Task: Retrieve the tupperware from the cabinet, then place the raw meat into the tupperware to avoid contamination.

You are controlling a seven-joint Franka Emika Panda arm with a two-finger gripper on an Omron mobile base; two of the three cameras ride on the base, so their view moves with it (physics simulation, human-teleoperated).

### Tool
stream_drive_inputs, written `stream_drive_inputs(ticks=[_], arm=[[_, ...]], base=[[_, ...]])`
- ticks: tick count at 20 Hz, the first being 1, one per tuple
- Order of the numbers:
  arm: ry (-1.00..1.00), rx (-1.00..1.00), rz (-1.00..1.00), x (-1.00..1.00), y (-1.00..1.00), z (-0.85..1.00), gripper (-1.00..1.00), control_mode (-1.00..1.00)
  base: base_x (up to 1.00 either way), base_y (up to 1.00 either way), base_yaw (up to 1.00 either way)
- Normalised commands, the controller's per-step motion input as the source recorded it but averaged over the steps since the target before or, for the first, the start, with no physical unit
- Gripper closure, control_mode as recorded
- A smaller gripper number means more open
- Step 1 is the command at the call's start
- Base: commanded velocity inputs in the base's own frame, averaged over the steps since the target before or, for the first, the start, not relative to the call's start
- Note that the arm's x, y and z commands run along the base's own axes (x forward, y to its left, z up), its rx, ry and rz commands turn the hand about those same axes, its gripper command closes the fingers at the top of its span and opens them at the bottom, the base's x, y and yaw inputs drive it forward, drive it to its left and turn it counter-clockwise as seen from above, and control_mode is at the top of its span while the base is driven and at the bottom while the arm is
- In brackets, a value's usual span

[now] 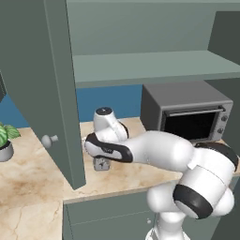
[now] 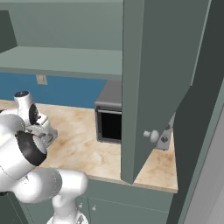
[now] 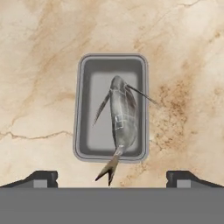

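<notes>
Fingers spread wide and empty, the gripper [image 3: 112, 176] hovers over the counter [image 3: 39, 65] — the raw meat [image 3: 120, 116] lies lengthwise in the tupperware [image 3: 83, 109] straight ahead (tail overhanging the near rim).

Open cabinet door [image 1: 56, 89] left, microwave [image 1: 187, 110] right, tupperware on the counter [image 1: 33, 173] between

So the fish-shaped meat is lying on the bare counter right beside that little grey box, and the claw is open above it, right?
Not quite. The hand view shows the raw meat lying inside the tupperware, not beside it, with its tail and one fin poking over the rim. The rest holds: the box sits on the marble counter, and the claw is open above it.
</notes>
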Motion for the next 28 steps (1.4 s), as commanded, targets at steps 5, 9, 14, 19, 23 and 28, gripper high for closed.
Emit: stream_drive_inputs(ticks=[5, 9, 14, 19, 23, 28], arm=[[-0.01, 0.0, 0.0, -0.63, -0.46, 0.3, -1.0, -1.0], [-0.02, 0.0, 0.0, -0.66, -0.54, 0.3, -1.0, -1.0], [0.0, 0.0, 0.0, -0.51, -0.55, 0.29, -1.0, -1.0], [-0.03, -0.01, 0.0, -0.37, -0.61, 0.2, -1.0, -1.0], [-0.04, 0.0, 0.0, -0.22, -0.72, 0.17, -1.0, -1.0], [-0.07, 0.05, 0.0, -0.39, -0.8, 0.17, -1.0, -1.0]], base=[[0.0, 0.0, 0.0], [0.0, 0.0, 0.0], [0.0, 0.0, 0.0], [0.0, 0.0, 0.0], [0.0, 0.0, 0.0], [0.0, 0.0, 0.0]])
